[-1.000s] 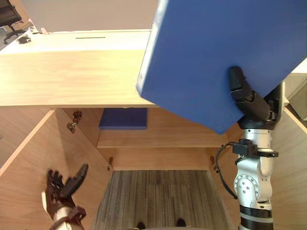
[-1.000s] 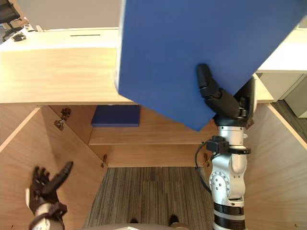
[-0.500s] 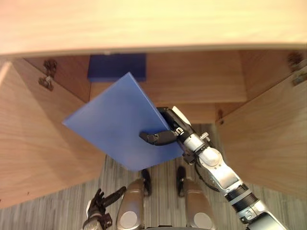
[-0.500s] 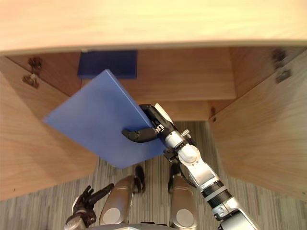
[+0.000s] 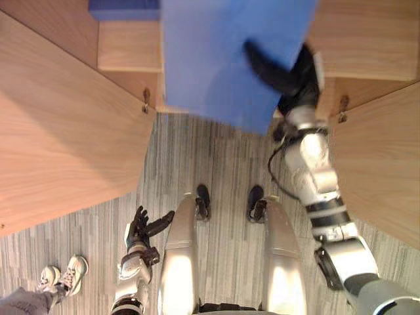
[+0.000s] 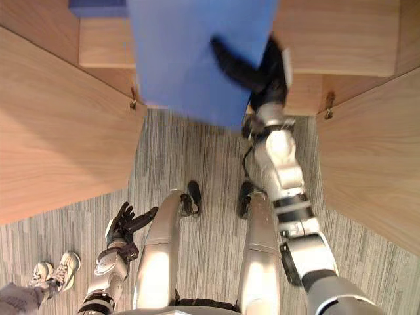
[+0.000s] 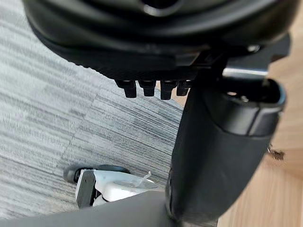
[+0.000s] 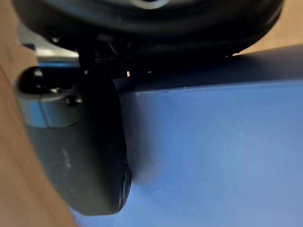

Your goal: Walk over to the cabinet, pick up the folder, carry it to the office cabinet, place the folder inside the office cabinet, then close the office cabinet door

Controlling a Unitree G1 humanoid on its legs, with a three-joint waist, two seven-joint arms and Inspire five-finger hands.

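- what did the wrist cameras give you that the head view didn't?
- the right one showed my thumb [image 8: 80, 156] pressed flat on the blue face of the folder [image 8: 213, 151]. the left one showed straight fingertips with grey carpet past them and nothing held.
- and from the head?
- my right hand [image 5: 296, 82] was clamped on the folder's right edge, thumb across the front and the rest of the hand behind. the folder was up at the far middle, in front of the open office cabinet [image 5: 361, 39]. my left hand [image 5: 143, 226] hung low and near, fingers loose and spread.
- what about the surface and the room?
- a pale wood shelf [image 5: 128, 46] ran across the far side, and striped grey carpet [image 5: 223, 164] lay near. the left door [image 5: 59, 125] and the right door [image 5: 384, 164] both stood swung out towards me.
- was anything else around?
- a second blue thing [image 5: 123, 8] lay on the shelf at the far left, apart from the folder. a person's shoes [image 5: 62, 272] stood on the carpet at the near left.
- was anything in the way?
- the folder hid the middle of the shelf, so i couldn't tell whether it touched the wood.
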